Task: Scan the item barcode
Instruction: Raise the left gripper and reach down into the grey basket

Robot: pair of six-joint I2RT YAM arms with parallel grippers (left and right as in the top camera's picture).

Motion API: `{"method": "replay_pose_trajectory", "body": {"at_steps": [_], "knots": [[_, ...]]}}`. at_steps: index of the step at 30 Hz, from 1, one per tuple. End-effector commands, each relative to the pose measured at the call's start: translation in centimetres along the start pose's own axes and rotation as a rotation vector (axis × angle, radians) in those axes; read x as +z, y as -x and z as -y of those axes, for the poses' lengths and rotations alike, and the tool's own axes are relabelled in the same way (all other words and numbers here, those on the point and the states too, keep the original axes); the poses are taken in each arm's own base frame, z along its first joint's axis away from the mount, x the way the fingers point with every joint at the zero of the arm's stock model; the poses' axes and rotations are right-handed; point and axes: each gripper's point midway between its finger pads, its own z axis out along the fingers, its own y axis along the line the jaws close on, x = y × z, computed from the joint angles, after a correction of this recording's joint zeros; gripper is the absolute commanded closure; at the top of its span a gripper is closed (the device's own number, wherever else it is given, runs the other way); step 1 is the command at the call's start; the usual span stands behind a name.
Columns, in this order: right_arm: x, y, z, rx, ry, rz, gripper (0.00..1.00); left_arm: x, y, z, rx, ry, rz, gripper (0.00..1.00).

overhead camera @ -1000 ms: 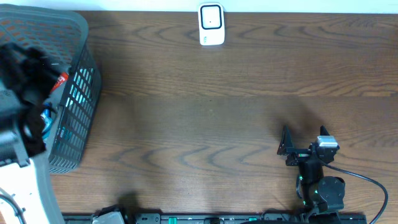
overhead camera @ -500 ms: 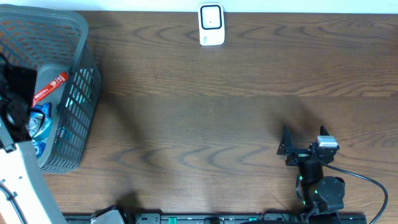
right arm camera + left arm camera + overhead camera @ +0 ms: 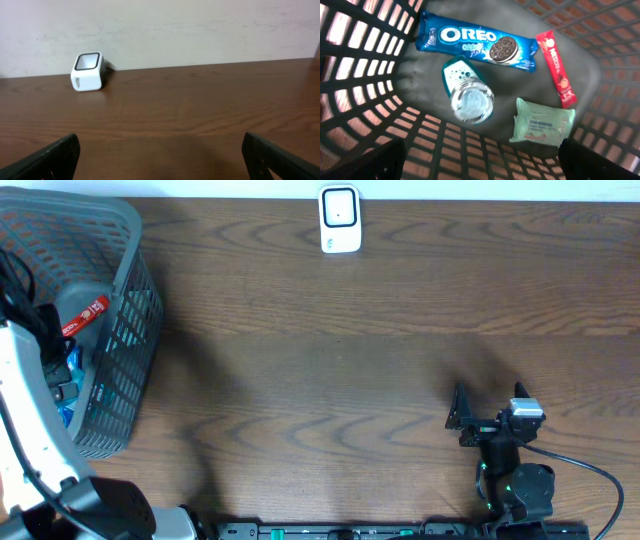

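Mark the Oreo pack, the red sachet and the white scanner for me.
Oreo pack (image 3: 470,36): left wrist view, on the white logo lettering.
red sachet (image 3: 558,70): left wrist view, mid-length of the wrapper.
white scanner (image 3: 86,80): right wrist view, front face below the window.

Overhead, right wrist — shared scanner (image 3: 340,220)

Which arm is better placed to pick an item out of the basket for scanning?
Left. The left claw, open, hangs inside the basket, directly over the Oreo pack and bottle. The right claw, also open, sits across the table, away from the basket.
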Motion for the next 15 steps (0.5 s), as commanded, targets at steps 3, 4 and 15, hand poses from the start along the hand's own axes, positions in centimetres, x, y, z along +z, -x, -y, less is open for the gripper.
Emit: {"method": "replay_pose_trajectory", "body": {"at_steps": [3,4,15], "knots": [[-0.01,-0.09,-0.01,-0.015,-0.003,-0.002,0.01,1.08,0.37,0.42,-0.060,0.032,0.016,0.02],[-0.01,-0.09,-0.01,-0.015,-0.003,-0.002,0.01,1.19,0.34,0.41,-0.069,0.036,0.016,0.02],[-0.01,-0.09,-0.01,-0.015,-0.003,-0.002,0.01,1.67,0.55,-0.23,-0.145,0.071,0.016,0.02]]}}
